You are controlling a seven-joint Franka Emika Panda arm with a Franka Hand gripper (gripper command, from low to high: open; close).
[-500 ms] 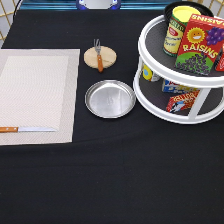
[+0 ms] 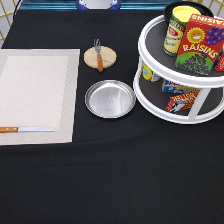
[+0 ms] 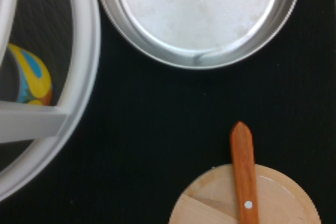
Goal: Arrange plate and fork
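Looking across the exterior view, the hand is nowhere to be seen, so whether it is spread or pressed together cannot be told. The plate (image 2: 110, 98), round, shiny metal with a raised rim, lies on the black-clothed worktop (image 2: 115, 175) between the pale woven placemat (image 2: 37, 95) and the white 2-tier turntable (image 2: 182, 85) of groceries. The fork (image 2: 99, 56), short metal tines and an orange-brown wooden handle, rests across a round tan wooden coaster (image 2: 100, 57) just toward the view's top from the plate. A knife (image 2: 25, 129) lies on the mat's near edge. Neither piece seems placed; I judge the work at its approach stage.

From the wrist view, the fork's handle (image 3: 243, 175) overhangs the coaster (image 3: 247, 200), the plate's rim (image 3: 199, 59) apart from it, the turntable's white rim (image 3: 79, 95) alongside.
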